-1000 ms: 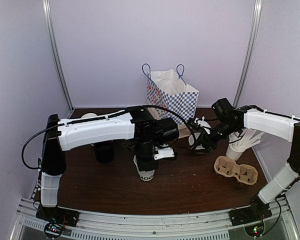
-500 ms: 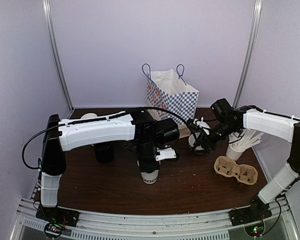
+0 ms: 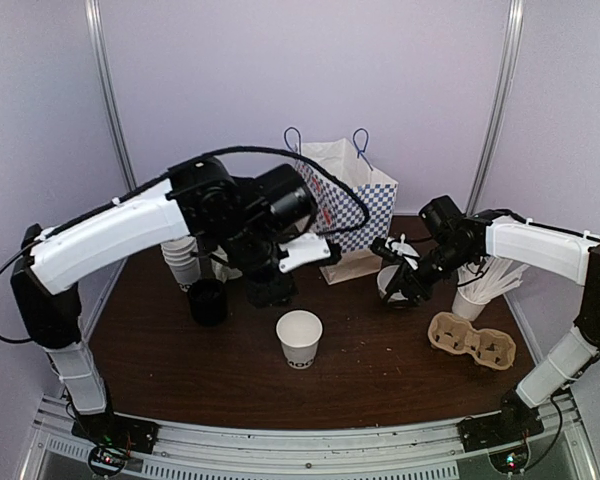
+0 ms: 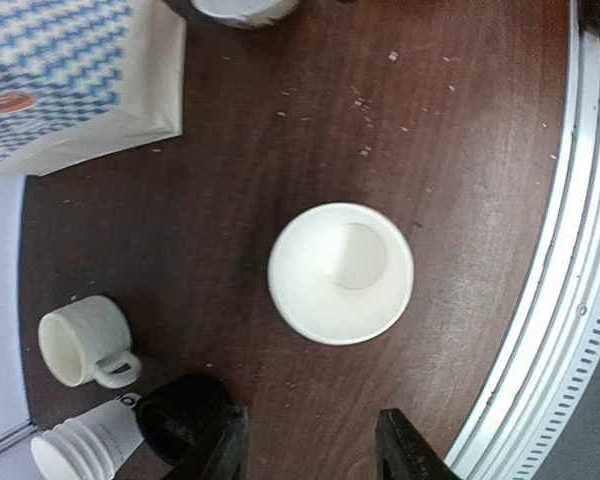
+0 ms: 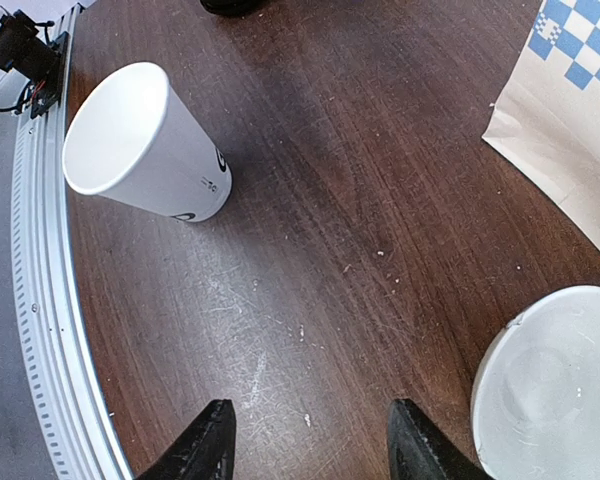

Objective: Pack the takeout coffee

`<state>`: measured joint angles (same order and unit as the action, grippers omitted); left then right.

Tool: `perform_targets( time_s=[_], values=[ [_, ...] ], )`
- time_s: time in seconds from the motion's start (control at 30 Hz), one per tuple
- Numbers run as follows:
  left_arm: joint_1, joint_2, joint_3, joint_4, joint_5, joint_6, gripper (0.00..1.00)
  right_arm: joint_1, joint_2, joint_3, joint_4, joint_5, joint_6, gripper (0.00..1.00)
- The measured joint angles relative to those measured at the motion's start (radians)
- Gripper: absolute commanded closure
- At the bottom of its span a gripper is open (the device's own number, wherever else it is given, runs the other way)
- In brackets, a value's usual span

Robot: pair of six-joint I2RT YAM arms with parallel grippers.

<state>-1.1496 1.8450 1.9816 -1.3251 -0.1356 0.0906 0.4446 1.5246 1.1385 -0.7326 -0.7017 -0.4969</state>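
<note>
The takeout coffee is a white paper cup (image 3: pixel 299 338) with black lettering near its base. It stands upright and alone at the middle front of the table, with no lid on it. From above, the cup (image 4: pixel 341 272) looks empty inside. My left gripper (image 3: pixel 270 292) hangs above and behind it, open, and nothing sits between the jaws of that gripper (image 4: pixel 310 445). My right gripper (image 3: pixel 398 290) is open and low over bare table to the right. In the right wrist view the cup (image 5: pixel 145 145) is far ahead of this gripper (image 5: pixel 310 440).
A blue-checked paper bag (image 3: pixel 342 200) stands open at the back. A white bowl (image 5: pixel 550 385) lies beside my right gripper. A cardboard cup carrier (image 3: pixel 472 340) and a cup of white sticks (image 3: pixel 480 290) sit at the right. A ceramic mug (image 4: pixel 80 340), stacked white cups (image 3: pixel 183 262) and a black cup-shaped object (image 3: pixel 208 300) are at the left.
My left gripper opened, let go of the paper cup and lifted up and back. The cup stays standing on the table. The right arm has not moved.
</note>
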Motion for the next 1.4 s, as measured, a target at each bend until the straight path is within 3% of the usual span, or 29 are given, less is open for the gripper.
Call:
perform_targets(
  time_s=[0.1,0.17,0.27,0.37,0.6,0.7,0.77,1.4],
  values=[
    [0.079,-0.080,-0.017,0.010,-0.028,-0.062,0.56,0.003,0.000,0.000,-0.003,0.003,-0.003,0.45],
    [0.190,-0.122,-0.056,0.012,-0.048,-0.130,0.56,0.007,0.000,0.000,-0.003,0.005,-0.005,0.45],
    [0.373,-0.134,-0.164,0.024,-0.061,-0.213,0.54,0.013,0.001,0.000,-0.004,0.011,-0.013,0.45],
    [0.453,-0.122,-0.268,0.034,-0.045,-0.238,0.54,0.016,0.002,0.000,-0.004,0.017,-0.018,0.45],
    [0.470,-0.018,-0.297,0.053,-0.008,-0.243,0.52,0.020,0.002,0.000,-0.004,0.028,-0.026,0.45],
    [0.472,0.029,-0.297,0.056,-0.004,-0.243,0.39,0.021,0.002,0.000,-0.005,0.031,-0.029,0.45],
    [0.474,0.052,-0.297,0.058,-0.004,-0.243,0.38,0.021,0.002,0.000,-0.005,0.032,-0.029,0.45],
    [0.520,0.151,-0.296,0.064,-0.013,-0.250,0.64,0.023,0.002,0.000,-0.004,0.049,-0.037,0.45]
  ],
)
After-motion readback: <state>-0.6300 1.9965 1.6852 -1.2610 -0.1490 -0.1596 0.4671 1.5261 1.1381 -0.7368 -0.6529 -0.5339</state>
